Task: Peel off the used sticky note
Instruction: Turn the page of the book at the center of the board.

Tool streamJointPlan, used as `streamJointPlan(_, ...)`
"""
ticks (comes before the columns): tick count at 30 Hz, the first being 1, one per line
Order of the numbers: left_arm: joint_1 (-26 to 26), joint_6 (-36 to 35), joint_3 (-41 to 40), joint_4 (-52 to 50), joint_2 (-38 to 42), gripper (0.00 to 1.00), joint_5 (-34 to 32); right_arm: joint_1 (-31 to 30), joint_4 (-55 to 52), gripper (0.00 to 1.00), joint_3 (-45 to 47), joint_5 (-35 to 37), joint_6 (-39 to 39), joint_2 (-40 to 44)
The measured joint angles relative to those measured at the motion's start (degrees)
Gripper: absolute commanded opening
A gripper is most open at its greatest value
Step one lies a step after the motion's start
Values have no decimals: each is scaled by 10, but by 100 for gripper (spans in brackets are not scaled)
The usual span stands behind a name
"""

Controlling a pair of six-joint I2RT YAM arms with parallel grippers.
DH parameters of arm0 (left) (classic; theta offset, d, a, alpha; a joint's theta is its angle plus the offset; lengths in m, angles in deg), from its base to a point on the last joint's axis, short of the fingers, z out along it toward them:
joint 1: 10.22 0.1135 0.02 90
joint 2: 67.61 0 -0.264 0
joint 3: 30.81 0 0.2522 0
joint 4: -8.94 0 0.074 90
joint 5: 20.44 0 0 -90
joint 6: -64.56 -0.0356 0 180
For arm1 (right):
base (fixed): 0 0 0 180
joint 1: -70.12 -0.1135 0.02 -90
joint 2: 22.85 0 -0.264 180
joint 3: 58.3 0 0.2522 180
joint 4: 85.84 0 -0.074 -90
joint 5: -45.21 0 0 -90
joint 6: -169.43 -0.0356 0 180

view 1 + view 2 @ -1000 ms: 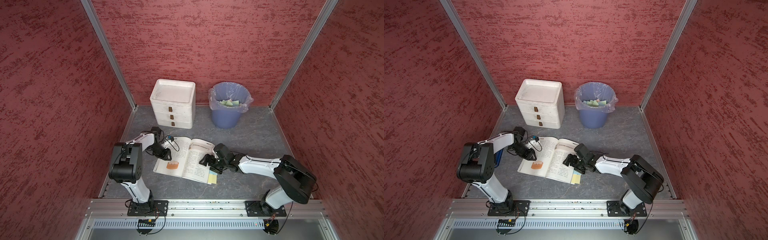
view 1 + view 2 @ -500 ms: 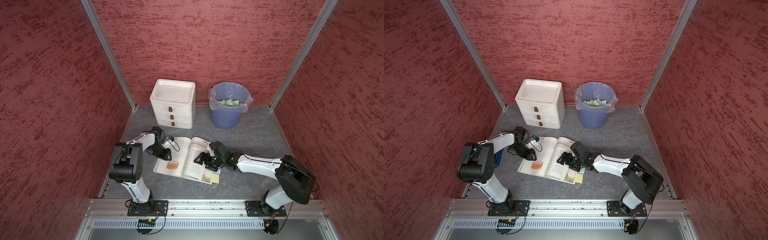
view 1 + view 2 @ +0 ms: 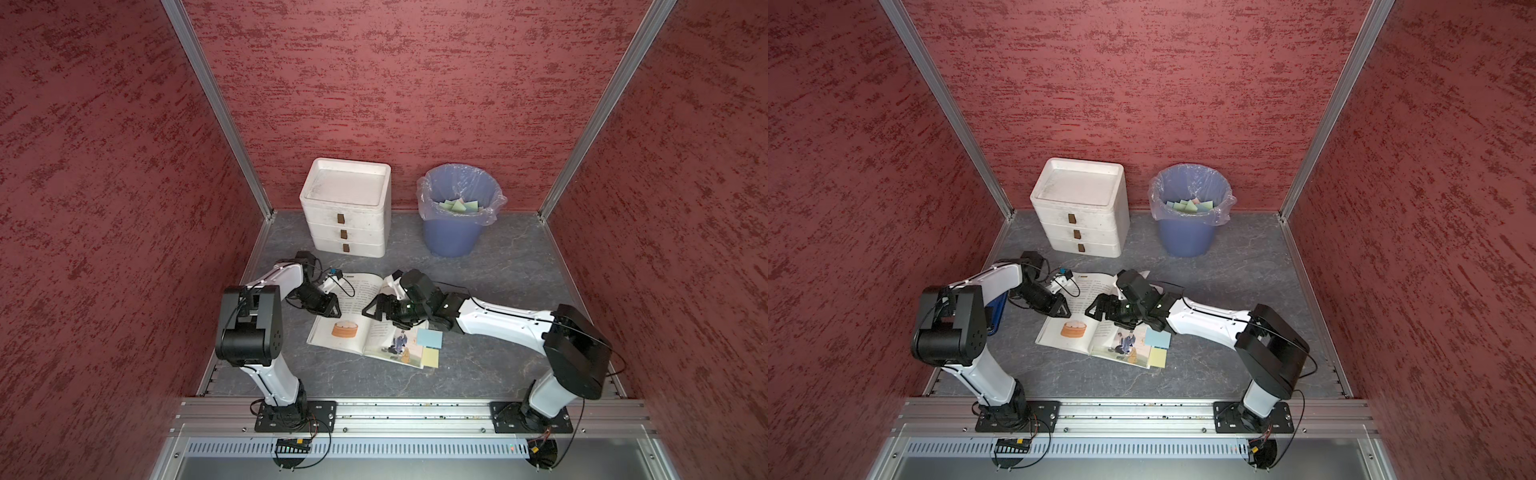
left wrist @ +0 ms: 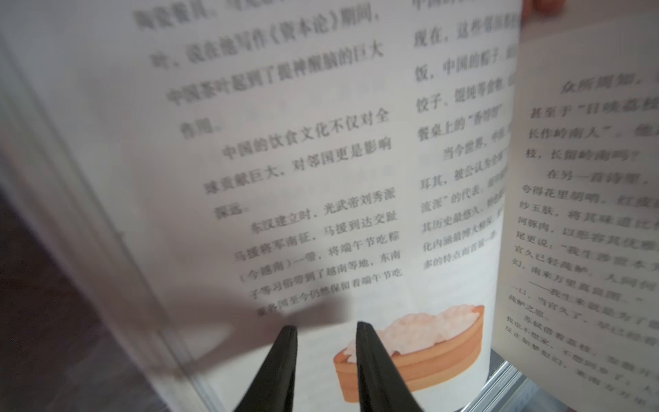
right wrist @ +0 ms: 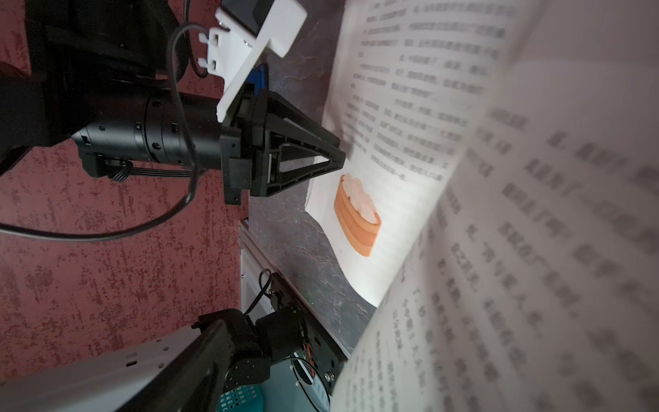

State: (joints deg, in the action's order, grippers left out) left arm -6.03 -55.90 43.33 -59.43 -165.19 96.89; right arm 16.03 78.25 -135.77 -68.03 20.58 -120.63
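Note:
An open book (image 3: pixel 357 299) (image 3: pixel 1075 343) lies on the grey table. At its right edge stick a blue sticky note (image 3: pixel 430 337) (image 3: pixel 1158 337) and, nearer the front, a yellow one (image 3: pixel 430 357) (image 3: pixel 1158 356). My left gripper (image 3: pixel 334 309) (image 4: pixel 324 325) rests its tips on the left page beside the bun picture. Its fingers stand a little apart with nothing between them. My right gripper (image 3: pixel 380 313) (image 3: pixel 1100 311) hovers over the book's middle with its jaws spread wide. A raised, curling page (image 5: pixel 535 249) leans against it and hides its fingers in the right wrist view.
A white three-drawer unit (image 3: pixel 345 216) stands at the back. Beside it is a blue bin (image 3: pixel 453 237) with a plastic liner and several notes inside. A blue basket (image 3: pixel 996 311) sits under the left arm. Red walls close in on three sides.
My right gripper has moved left from the book's right edge to its middle, carrying a page up with it. The blue note now shows. The left arm has not moved.

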Motion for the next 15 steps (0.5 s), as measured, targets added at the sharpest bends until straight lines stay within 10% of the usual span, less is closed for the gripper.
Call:
streamJointPlan(8,128,-25,121,-85,66,32,63,-20,-14,97,-176,-42,39,-131)
streamJointPlan(15,141,-39,174,-140,84,32,88,-25,-35,98,-225,-70,58,-187)
